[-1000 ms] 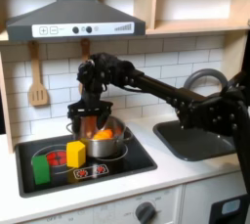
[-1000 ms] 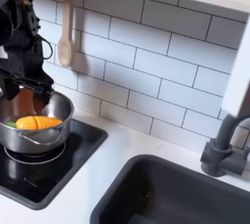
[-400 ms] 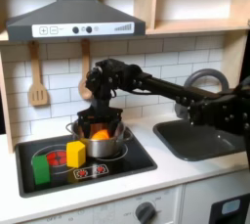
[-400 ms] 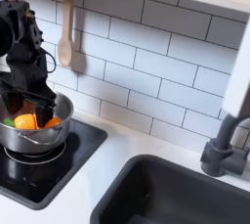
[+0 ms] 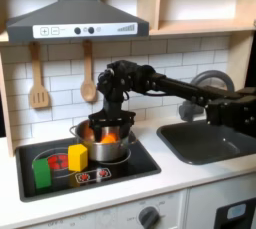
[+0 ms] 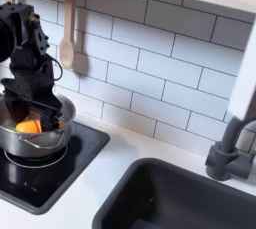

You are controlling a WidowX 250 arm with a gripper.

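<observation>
We see the end effector (image 5: 107, 123) at centre-left of the first exterior view, lowered over the steel pot (image 5: 103, 145) on the black stove top (image 5: 130, 165). In the second exterior view the end effector (image 6: 30, 101) sits at the left edge of the frame, its fingers down inside the pot's (image 6: 34, 145) rim. An orange object (image 6: 29, 127) lies in the pot between the fingertips; in the first exterior view the orange object (image 5: 88, 131) shows in the middle of the pot. The fingers look parted, but we cannot tell whether they pinch anything or merely hang around the orange object.

To do this well, we judge that we keep the fingers clear of the pot wall, centre them over the orange object rather than its edge, and move straight up and down so the pot does not tip or slide on the stove top. The handle near the rim is something to avoid snagging.

Counting in the first exterior view: one pot, one orange object, one yellow block (image 5: 77, 157) and one green block (image 5: 42, 171) at the lower left on the stove top, two wooden utensils hanging on the tiled wall, a spatula (image 5: 38, 81) and a spoon (image 5: 88, 77), one range hood (image 5: 75, 18) at the top, one sink (image 5: 205, 141) at the right, and one faucet (image 6: 232, 149) at the second exterior view's right.
</observation>
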